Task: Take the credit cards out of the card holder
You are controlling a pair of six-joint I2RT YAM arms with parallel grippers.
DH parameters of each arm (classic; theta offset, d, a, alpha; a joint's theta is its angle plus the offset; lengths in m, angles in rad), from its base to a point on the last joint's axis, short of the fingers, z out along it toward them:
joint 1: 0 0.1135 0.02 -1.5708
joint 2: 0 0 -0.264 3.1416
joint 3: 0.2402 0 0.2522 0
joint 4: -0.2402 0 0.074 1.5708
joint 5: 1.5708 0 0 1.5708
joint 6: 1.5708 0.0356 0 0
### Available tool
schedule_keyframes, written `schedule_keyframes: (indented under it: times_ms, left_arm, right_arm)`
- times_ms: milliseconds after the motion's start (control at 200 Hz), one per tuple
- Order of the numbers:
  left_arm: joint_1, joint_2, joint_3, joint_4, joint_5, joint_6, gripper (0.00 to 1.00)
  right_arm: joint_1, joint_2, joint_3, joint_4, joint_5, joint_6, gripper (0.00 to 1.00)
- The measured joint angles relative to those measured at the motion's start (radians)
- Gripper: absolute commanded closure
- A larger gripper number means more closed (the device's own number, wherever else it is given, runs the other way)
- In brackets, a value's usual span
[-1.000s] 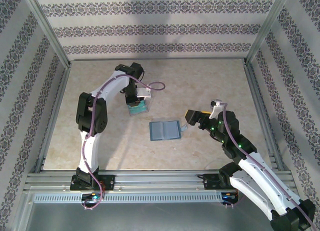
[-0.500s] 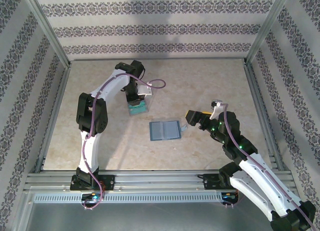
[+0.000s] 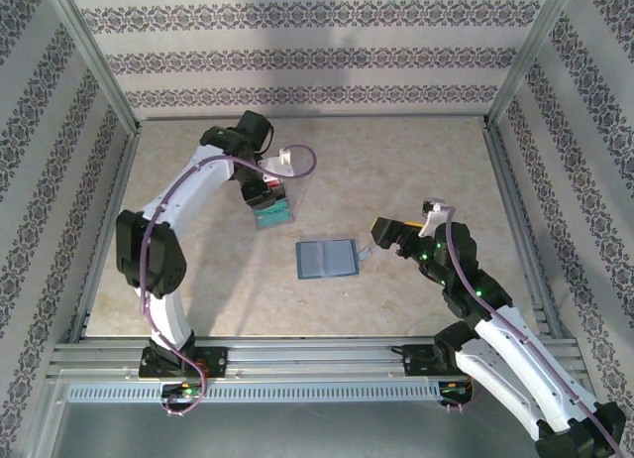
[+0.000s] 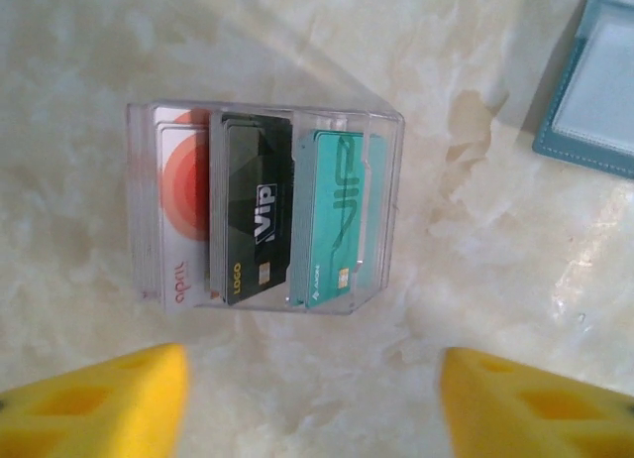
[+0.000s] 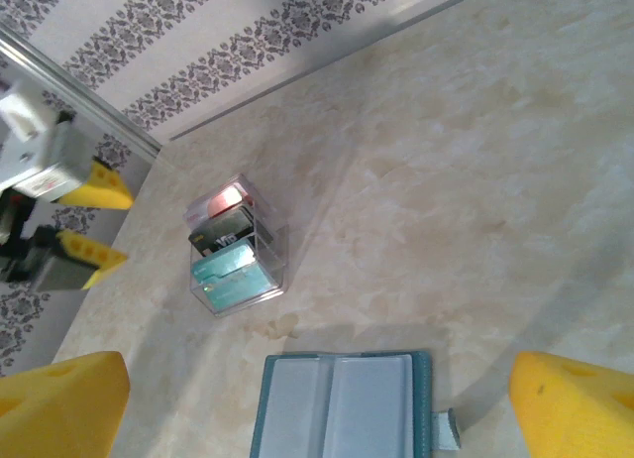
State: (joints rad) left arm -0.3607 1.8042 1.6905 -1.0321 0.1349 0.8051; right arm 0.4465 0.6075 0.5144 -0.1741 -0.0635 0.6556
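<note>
A pale beige, marbled table [image 3: 416, 171] sits inside walls [image 3: 317, 57] papered with grey floral stripes. Two white-and-black robot arms reach in from the near edge.

The card holder [image 3: 327, 259], a blue-grey bifold, lies opened flat near the table's middle. Its two pocket panels look pale and empty, though a card tucked deep inside could not be ruled out. The right gripper [image 3: 377, 236] hovers just beside the holder's right edge, its yellow fingers spread wide and holding nothing.

Up and to the left of the holder stands a small clear box [image 4: 263, 205]. The left gripper [image 3: 265, 192] hangs just above it, its fingers parted and free of the box.

Three stacks of credit cards [image 5: 230, 252] stand on edge in the box, side by side: white cards with a red circle [image 4: 183, 215], black cards [image 4: 256, 210] and teal cards [image 4: 337, 215]. The task looks all but finished, with little left beyond drawing the arms away.
</note>
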Motion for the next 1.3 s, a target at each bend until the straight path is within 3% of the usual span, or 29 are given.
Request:
schedule_keyframes:
  times_ms: [130,530,919,1304]
  left_arm:
    - [0.000,-0.107,-0.149,0.094,-0.001,-0.054,0.00]
    - [0.000,-0.368,-0.520,0.458,-0.078,-0.269,0.01]
    - [0.000,-0.644,-0.956,0.909,-0.175,-0.644,0.01]
    - [0.055,-0.745,-1.123,1.072,-0.374,-0.814,0.01]
  right_arm:
    - [0.000,-0.005,0.000,-0.011,0.013,-0.004,0.02]
    - [-0.006,-0.005,0.000,-0.028,0.042,-0.007,0.02]
    - [-0.013,-0.005,0.000,-0.047,0.129,-0.018,0.02]
    - [-0.042,0.013,-0.020,-0.029,0.209,-0.117,0.02]
